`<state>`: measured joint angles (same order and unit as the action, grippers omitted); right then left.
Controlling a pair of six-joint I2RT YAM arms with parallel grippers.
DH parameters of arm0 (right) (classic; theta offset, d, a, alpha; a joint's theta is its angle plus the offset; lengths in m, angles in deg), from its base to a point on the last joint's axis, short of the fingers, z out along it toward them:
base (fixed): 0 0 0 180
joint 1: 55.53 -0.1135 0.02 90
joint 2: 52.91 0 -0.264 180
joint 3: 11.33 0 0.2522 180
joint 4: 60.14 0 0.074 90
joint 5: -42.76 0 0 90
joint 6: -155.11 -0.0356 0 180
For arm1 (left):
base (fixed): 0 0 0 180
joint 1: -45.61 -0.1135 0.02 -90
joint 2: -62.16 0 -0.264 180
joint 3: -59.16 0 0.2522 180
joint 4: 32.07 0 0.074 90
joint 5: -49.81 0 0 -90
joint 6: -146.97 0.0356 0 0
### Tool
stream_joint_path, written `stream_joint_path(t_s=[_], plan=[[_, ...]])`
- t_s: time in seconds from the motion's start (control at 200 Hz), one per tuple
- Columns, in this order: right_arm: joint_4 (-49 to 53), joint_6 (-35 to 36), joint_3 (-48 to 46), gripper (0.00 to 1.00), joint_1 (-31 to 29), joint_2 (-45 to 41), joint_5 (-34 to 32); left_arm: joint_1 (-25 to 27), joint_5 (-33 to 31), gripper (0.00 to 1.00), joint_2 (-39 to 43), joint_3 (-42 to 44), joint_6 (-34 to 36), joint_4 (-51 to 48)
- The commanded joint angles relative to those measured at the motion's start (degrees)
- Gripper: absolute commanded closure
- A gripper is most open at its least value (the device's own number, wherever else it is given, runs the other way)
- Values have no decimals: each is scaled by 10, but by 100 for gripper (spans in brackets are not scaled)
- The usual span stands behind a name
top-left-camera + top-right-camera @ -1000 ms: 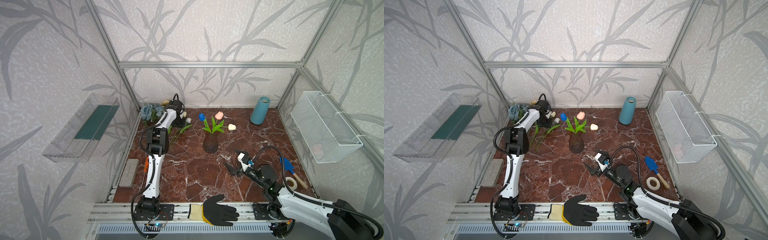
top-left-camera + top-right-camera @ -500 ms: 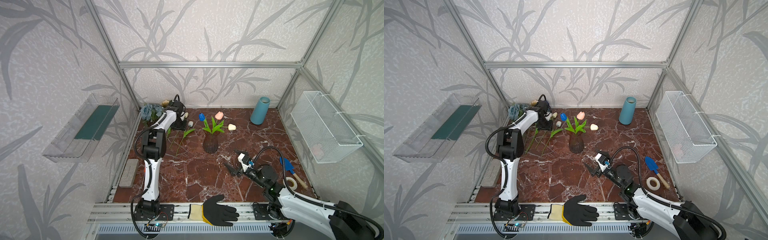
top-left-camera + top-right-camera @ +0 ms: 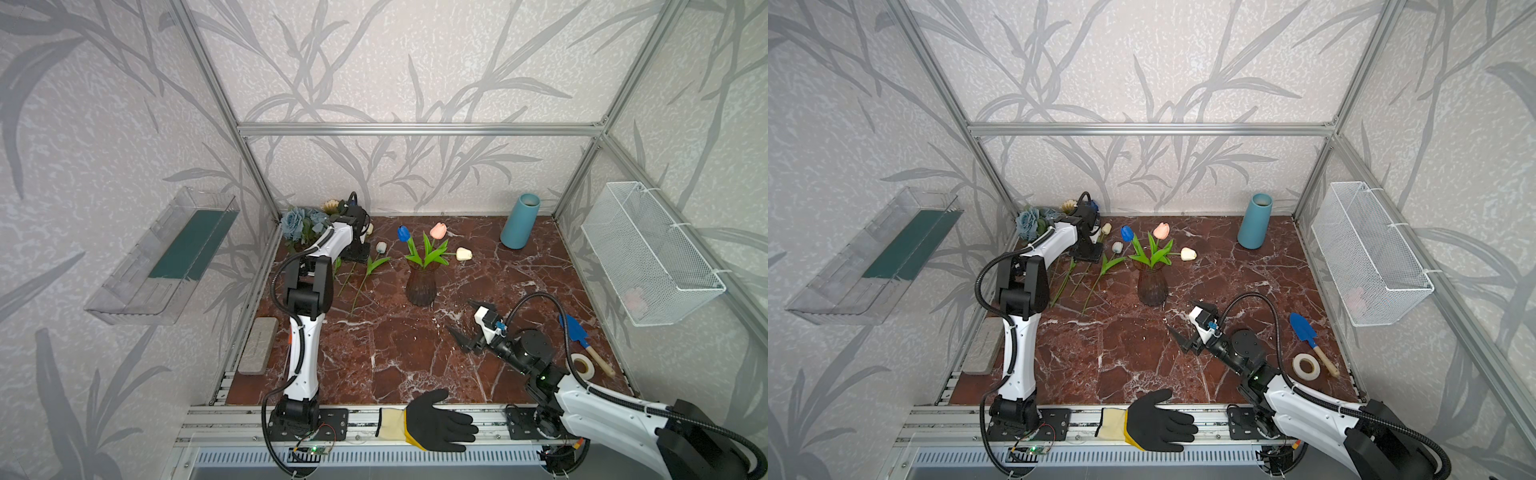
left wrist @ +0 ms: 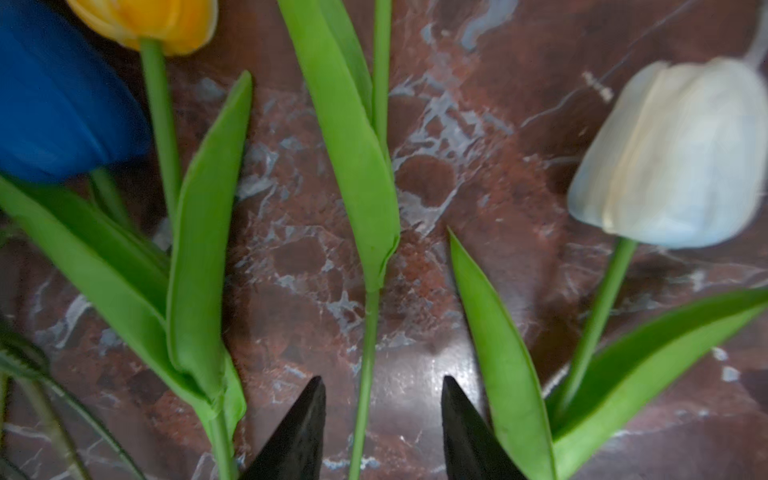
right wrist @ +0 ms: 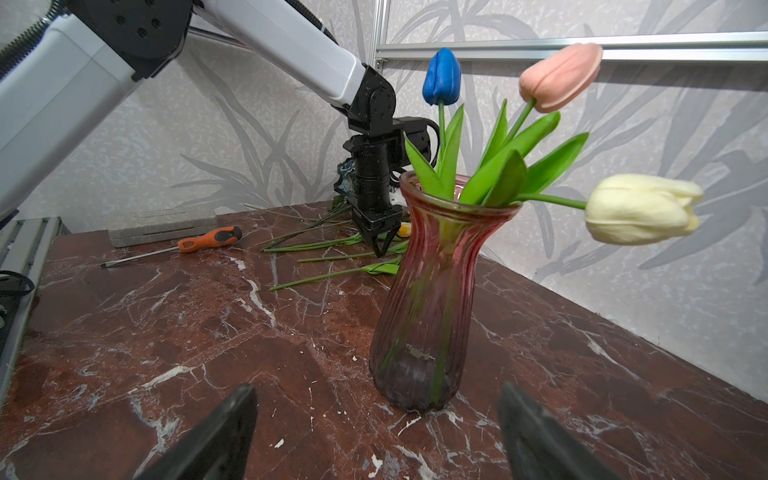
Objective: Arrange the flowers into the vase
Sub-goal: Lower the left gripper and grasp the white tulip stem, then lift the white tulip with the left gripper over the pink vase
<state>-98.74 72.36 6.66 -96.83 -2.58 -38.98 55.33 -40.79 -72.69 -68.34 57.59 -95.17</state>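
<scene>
The ribbed glass vase (image 3: 420, 286) is standing upright on the marble table (image 3: 395, 353) and is serving as the reference for every position below. Three tulips are sitting in it: a blue tulip (image 3: 403, 233) and a pink tulip (image 3: 438, 230) are rising above the rim, and a cream tulip (image 3: 464, 254) is leaning out sideways, away from the left arm. The loose flowers (image 3: 357, 274) are lying flat on the table on the left-arm side of the vase, near it but apart from it, with their stems roughly parallel. Among them, the left wrist view is showing a pale tulip (image 4: 673, 158), a yellow tulip (image 4: 149, 20) and a blue bloom (image 4: 54, 91). The dusty-blue roses (image 3: 297, 222) are lying farther from the vase on that same side, against the back corner. The left gripper (image 4: 381, 378) is pointing down over the loose flowers with its jaws apart. One green stem (image 4: 368, 332) is running between the two fingers with a gap showing on each side, so nothing is being clamped; that stem's head is falling outside the wrist view. The right gripper (image 3: 461, 316) is facing the vase from the front-rail side, near it and not touching, with its jaws spread wide and nothing between them. A teal cylinder (image 3: 519, 222) is standing behind the vase toward the right-arm side. An orange-handled screwdriver (image 5: 199, 245) is lying beyond the loose flowers, well apart from the vase.
</scene>
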Motion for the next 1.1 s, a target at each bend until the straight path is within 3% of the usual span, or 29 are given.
stream_joint_path(t_s=[0.0, 0.29, 0.44, 0.565, 0.895, 1.095], plan=[[-12, 1, 6, 9, -3, -3, 8, -1, -19, 55, -24, -43, 14, -29], [-9, 1, 5, 9, -3, -9, 5, -2, -29, 78, -67, -94, 12, -61], [-7, 2, 5, 9, -3, -13, 4, -2, -35, 92, -53, -90, 7, -61], [-8, 2, 5, 9, -3, -12, 3, 0, -25, 98, -6, -55, -7, -36], [-13, 1, 3, 9, -3, -11, -1, 7, 34, 100, 289, 226, -74, 219], [-18, 0, -3, 9, -3, -17, -13, 17, 103, 100, 508, 482, -112, 529]])
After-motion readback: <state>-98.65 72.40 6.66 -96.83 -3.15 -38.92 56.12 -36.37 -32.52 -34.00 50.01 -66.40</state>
